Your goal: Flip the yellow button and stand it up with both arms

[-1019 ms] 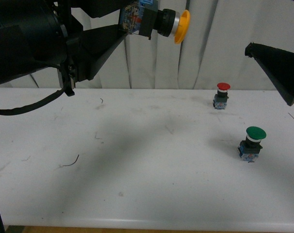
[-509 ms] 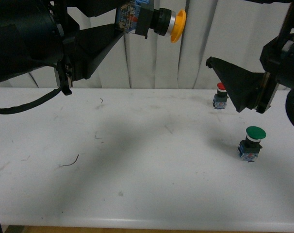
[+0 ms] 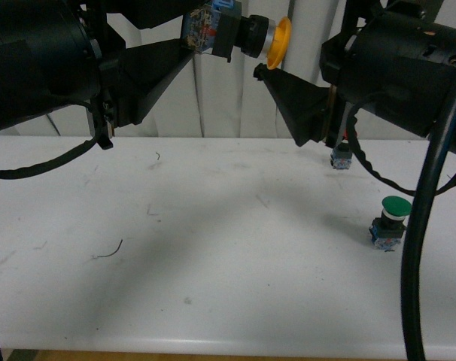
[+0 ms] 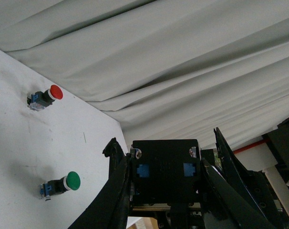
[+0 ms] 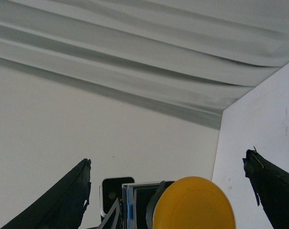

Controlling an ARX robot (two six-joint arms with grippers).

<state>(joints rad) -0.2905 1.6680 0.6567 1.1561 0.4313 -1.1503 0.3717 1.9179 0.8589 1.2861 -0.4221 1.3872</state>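
Note:
High above the table, the yellow button (image 3: 279,41) lies sideways in the air, its cap pointing right. My left gripper (image 3: 200,36) is shut on its blue-grey block base (image 4: 166,176), which fills the space between the black fingers (image 4: 117,183). My right gripper (image 3: 267,74) is open, its wedge tip just below and left of the cap. In the right wrist view the yellow cap (image 5: 194,205) faces the camera between the right gripper's (image 5: 168,160) spread fingers (image 5: 73,200), touching neither.
A green-capped button (image 3: 391,220) stands on the white table (image 3: 213,248) at the right. The red-capped button (image 4: 44,97) lies near the curtain; in the front view only its base (image 3: 341,158) shows under the right arm. A grey curtain (image 3: 228,105) hangs behind.
The right arm has swung in from the right edge toward the yellow cap and now covers the red-capped button. The left arm still holds the button, shifted only slightly.

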